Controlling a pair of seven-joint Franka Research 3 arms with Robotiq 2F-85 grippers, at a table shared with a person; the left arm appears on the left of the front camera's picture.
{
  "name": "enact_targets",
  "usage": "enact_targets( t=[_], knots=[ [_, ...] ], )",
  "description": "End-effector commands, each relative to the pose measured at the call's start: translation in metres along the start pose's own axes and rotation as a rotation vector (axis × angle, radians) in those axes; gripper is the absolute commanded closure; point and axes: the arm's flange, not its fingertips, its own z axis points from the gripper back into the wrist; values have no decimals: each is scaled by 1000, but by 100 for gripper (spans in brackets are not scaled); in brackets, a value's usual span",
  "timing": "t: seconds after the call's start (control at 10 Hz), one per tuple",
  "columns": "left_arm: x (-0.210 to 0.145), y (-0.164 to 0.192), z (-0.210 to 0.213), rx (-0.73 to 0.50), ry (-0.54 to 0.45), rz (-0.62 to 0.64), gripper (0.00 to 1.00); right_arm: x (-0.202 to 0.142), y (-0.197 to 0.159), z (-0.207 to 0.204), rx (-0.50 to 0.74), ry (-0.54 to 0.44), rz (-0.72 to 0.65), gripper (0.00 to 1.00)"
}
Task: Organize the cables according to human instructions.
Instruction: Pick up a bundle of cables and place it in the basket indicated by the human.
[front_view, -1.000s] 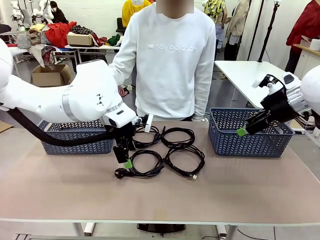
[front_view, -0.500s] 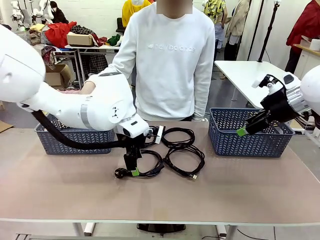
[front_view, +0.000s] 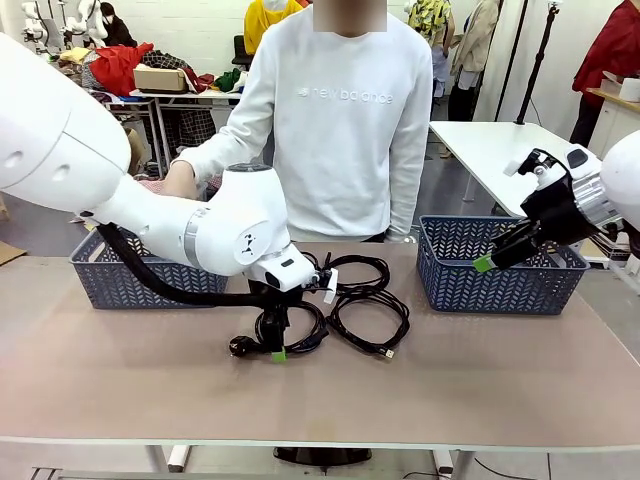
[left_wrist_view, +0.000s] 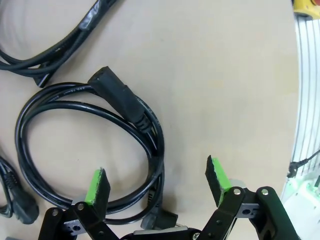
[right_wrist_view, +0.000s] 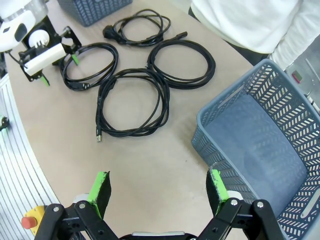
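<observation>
Four black cables lie coiled mid-table: far left (front_view: 305, 268), far right (front_view: 356, 272), near right (front_view: 368, 320) and near left (front_view: 300, 336). My left gripper (front_view: 276, 348) hangs fingers-down on the near-left coil's near edge. In the left wrist view my left gripper (left_wrist_view: 157, 186) is open, its green pads on either side of that coil's cord (left_wrist_view: 152, 145), whose plug (left_wrist_view: 122, 97) lies beyond. My right gripper (front_view: 488, 261) hovers open and empty over the table beside the right basket (front_view: 500, 290). The person in a white sweatshirt (front_view: 340, 120) stands across the table, one hand (front_view: 180, 180) above the left basket.
A blue-grey left basket (front_view: 120, 282) sits behind my left arm. The right wrist view looks down on the right basket (right_wrist_view: 260, 150), the four coils around (right_wrist_view: 132, 102) and the left gripper (right_wrist_view: 59, 70). Bare tabletop (front_view: 450, 390) lies along the front.
My left arm has swung right and lowered its gripper onto the near-left coil's edge. The right arm and the cables have not moved.
</observation>
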Motion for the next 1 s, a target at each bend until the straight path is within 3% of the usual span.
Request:
enact_targets(
  t=[0.0, 0.5, 0.6, 0.9],
  knots=[
    [1, 3, -8, 47, 24, 23, 0, -1, -3, -1, 13, -16, 9, 0],
    [3, 5, -16, 26, 33, 16, 0, -1, -3, -1, 13, -16, 9, 0],
    [2, 6, -17, 18, 44, 12, 6, -1, -3, -1, 13, -16, 9, 0],
    [2, 7, -18, 7, 56, 10, 38, -1, -3, -1, 13, -16, 9, 0]
  ],
)
